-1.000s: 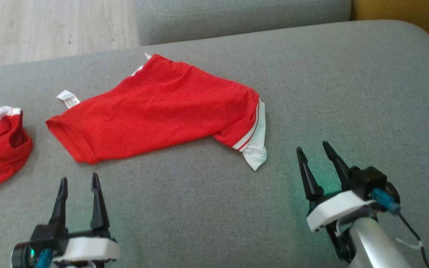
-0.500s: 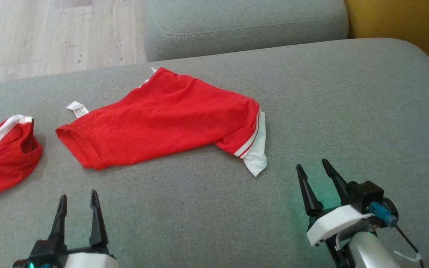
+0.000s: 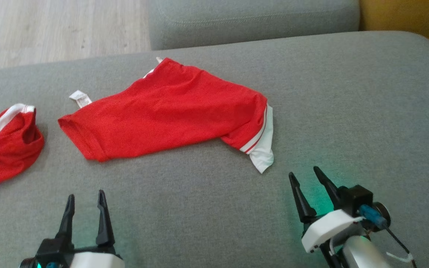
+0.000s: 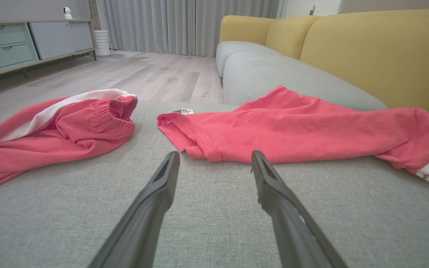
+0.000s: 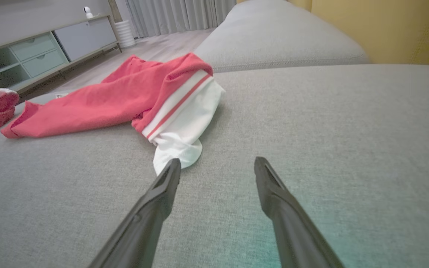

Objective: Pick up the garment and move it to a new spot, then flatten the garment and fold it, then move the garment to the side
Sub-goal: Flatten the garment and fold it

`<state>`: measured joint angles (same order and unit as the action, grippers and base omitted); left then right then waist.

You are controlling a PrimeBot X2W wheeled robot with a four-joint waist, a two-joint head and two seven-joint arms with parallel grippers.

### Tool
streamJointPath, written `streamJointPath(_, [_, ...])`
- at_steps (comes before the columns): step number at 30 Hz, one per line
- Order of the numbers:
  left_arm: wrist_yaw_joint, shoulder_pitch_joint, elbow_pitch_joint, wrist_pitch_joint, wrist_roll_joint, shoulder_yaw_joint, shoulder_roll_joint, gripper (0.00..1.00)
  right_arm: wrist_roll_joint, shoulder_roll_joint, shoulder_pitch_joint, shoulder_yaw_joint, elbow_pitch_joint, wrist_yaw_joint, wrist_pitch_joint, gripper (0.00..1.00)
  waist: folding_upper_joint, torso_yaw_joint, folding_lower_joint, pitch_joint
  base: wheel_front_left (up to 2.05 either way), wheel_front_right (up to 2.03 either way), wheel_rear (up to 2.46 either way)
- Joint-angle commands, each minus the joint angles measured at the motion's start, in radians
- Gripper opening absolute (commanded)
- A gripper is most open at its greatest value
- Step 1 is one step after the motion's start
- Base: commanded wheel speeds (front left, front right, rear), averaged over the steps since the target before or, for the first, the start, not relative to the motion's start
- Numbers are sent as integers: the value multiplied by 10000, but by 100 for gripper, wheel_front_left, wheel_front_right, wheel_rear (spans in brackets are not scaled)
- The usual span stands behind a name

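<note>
The garment (image 3: 169, 111) is a red shirt lying folded on the grey sofa seat (image 3: 348, 111), with a white-striped sleeve end (image 3: 261, 149) toward the right and a small white label at its left. My left wrist view has the garment (image 4: 292, 126) just beyond the fingertips; in the right wrist view the garment's (image 5: 99, 100) white sleeve end sits just past the left fingertip. My left gripper (image 3: 85, 196) hovers open at the lower left, below the garment's left hem. My right gripper (image 3: 304, 173) hovers open at the lower right, just right of the white sleeve end. Both hold nothing.
A second red garment with a white stripe (image 3: 2, 145) lies bunched at the seat's left edge. Wooden floor (image 3: 50, 29) lies beyond the seat's far edge. Another grey cushion (image 3: 251, 18) and a yellow backrest (image 3: 412, 18) stand behind. A low cabinet (image 4: 21, 44) stands across the room.
The whole head picture has shifted between frames, so the camera moved. Both grippers sit lower in the picture than a second ago and stay open. The garment lies unchanged.
</note>
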<state>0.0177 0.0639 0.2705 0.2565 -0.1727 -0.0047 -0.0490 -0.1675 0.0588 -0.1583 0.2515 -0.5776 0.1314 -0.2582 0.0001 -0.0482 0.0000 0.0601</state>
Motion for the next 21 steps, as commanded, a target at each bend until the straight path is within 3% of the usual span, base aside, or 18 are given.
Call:
streamJointPath(1, [-17, -494, -266, 53, -16, 204, -13, 100, -46, -78, -568, 262, 169, -7, -36, 100, -1, 94, 0, 129, 0, 0, 0])
streamJointPath(21, [38, -1330, -30, 53, 83, -411, -13, 100, -572, -84, -2386, 1605, -1943, -7, -36, 100, -1, 588, 0, 1377, 0, 0, 0])
